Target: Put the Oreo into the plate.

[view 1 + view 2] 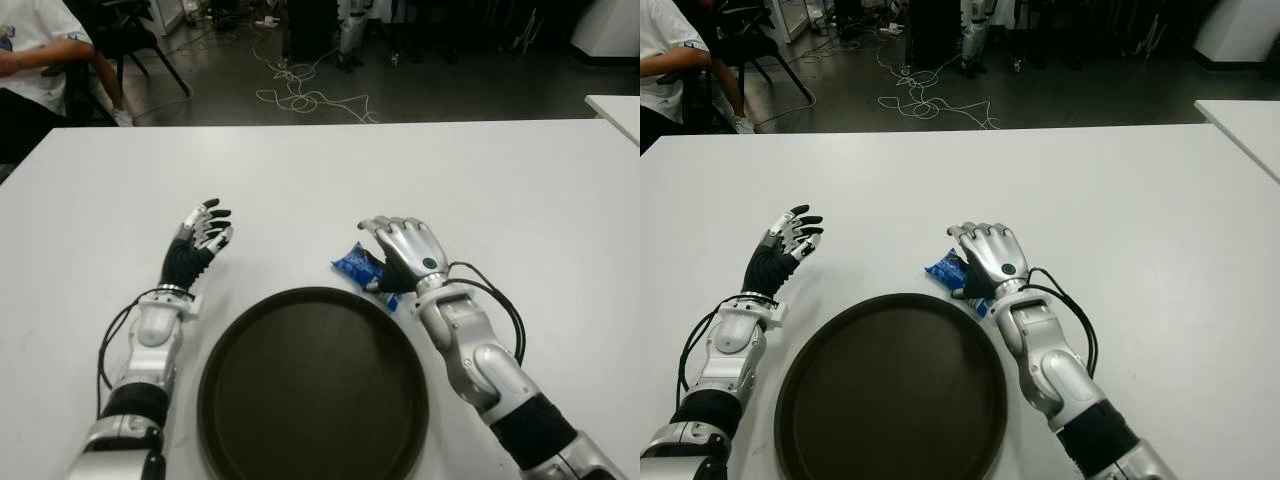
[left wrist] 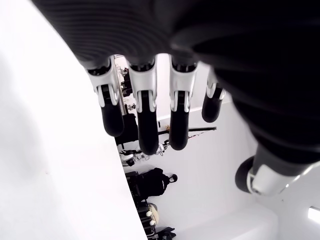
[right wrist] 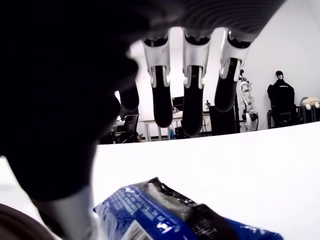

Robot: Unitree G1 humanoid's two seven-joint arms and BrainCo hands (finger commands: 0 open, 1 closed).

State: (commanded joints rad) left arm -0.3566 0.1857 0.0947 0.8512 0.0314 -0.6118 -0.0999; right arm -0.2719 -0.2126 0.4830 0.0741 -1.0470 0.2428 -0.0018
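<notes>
The Oreo, a blue packet [image 1: 354, 264], lies on the white table [image 1: 500, 200] just beyond the far right rim of the dark round plate [image 1: 310, 390]. My right hand [image 1: 392, 240] is directly over the packet, palm down, covering its right end. In the right wrist view its fingers [image 3: 192, 100] stretch out straight above the packet [image 3: 160, 215] and do not close on it. My left hand [image 1: 205, 228] shows to the left of the plate with its fingers spread and nothing in them. The plate holds nothing.
A seated person [image 1: 30, 60] is past the table's far left corner beside a chair [image 1: 140, 40]. Cables [image 1: 300, 95] lie on the floor beyond the far edge. A second white table [image 1: 615, 110] shows at the far right.
</notes>
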